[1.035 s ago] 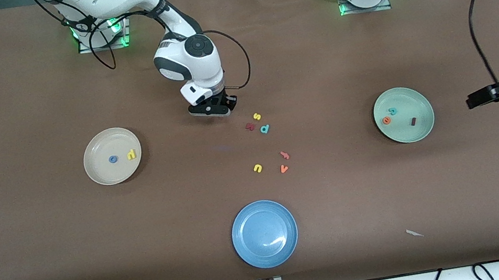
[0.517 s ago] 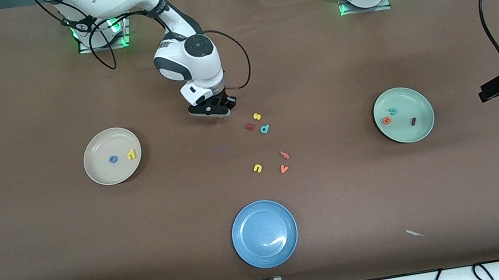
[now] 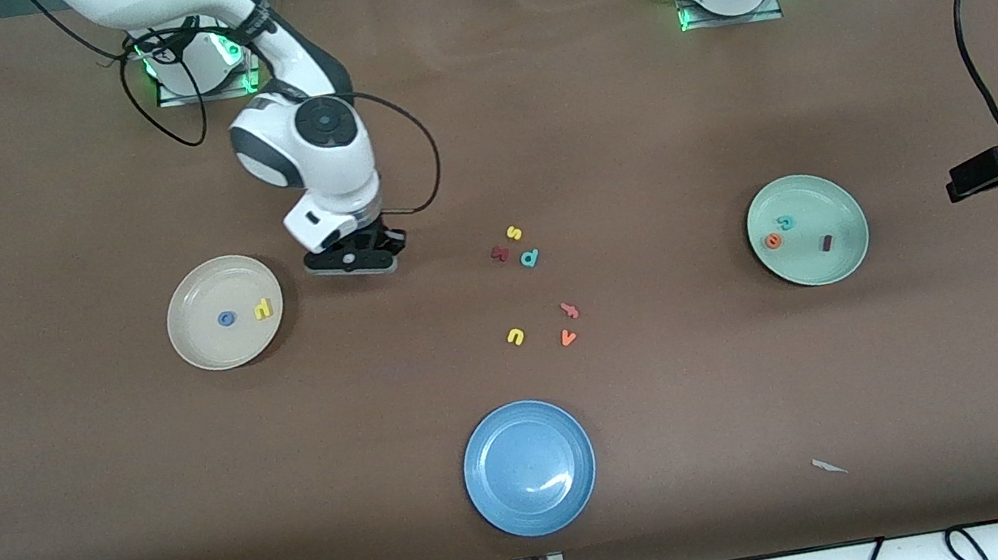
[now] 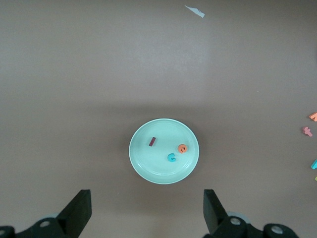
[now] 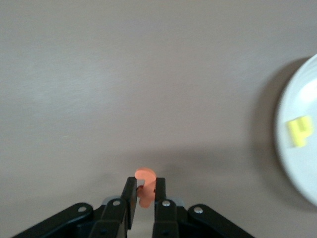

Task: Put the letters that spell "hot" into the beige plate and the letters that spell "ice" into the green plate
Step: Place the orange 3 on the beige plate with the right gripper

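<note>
Right tool carries the orange t toward the beige plate; left tool waits wide open.

Front view: the right tool (image 3: 351,262) hangs over the counter (image 3: 88,491) just beside the beige plate (image 3: 225,312), which holds the blue o (image 3: 227,318) and yellow h (image 3: 263,308); the green plate (image 3: 807,229) looks complete. Left wrist view: the left tool (image 4: 147,210), jaws spread and empty, sits above i (image 4: 152,142), c (image 4: 171,157), e (image 4: 183,148). Right wrist view: fingers pinch the orange t (image 5: 145,179), plate rim close by.

Round cream-beige plate (image 3: 206,344) toward right arm's end holds blue ring o (image 3: 226,318), yellow h (image 3: 263,308); right gripper (image 3: 351,259) over bare table beside it.
</note>
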Tool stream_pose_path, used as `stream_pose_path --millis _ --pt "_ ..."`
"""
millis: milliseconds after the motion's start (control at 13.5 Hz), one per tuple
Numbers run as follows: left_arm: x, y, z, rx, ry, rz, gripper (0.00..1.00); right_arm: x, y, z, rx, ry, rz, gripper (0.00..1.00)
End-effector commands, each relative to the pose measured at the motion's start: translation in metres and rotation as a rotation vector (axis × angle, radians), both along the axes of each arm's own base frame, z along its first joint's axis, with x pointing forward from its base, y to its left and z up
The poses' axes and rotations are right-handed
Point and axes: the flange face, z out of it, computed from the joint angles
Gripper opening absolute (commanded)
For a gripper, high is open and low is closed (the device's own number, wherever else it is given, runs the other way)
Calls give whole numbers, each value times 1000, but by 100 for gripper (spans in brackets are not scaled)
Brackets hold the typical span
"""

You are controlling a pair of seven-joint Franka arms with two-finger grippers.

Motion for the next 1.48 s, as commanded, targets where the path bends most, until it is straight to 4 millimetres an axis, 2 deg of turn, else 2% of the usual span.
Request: stream_pose_path --millis 0,222,443,665,813,887,961,1035,1109,1182,1404 --pt "-3 3 -5 -16 10 -10 99 -7 -50 16 -49 14 77 5" --pt "-5 2 -15 -19 36 -14 99 -9 -95 25 -99 63 137 5" --pt "-9 2 -15 -20 50 -23 97 -16 -123 28 -119 96 187 5" --pt "-9 4 -11 -19 42 -20 96 -6 -152 27 -127 120 223 5" --pt "-9 2 -10 -22 39 -23 97 -5 -164 25 -128 131 231 6" --pt "-9 1 -9 -24 34 -23 97 -7 -164 22 -127 135 234 16" --pt "-8 -2 -8 -26 34 -28 97 -7 -166 21 -127 138 229 48" --pt "-9 -9 -8 -26 35 -31 97 -7 -167 19 -125 141 227 75" --pt "-9 -14 -9 -25 39 -35 97 -7 -167 18 -125 143 227 94" --pt "-9 -23 -8 -20 38 -49 97 -7 -167 18 -125 144 224 99" --pt "-12 -17 -3 -19 32 -52 97 -6 -167 20 -107 155 201 99"
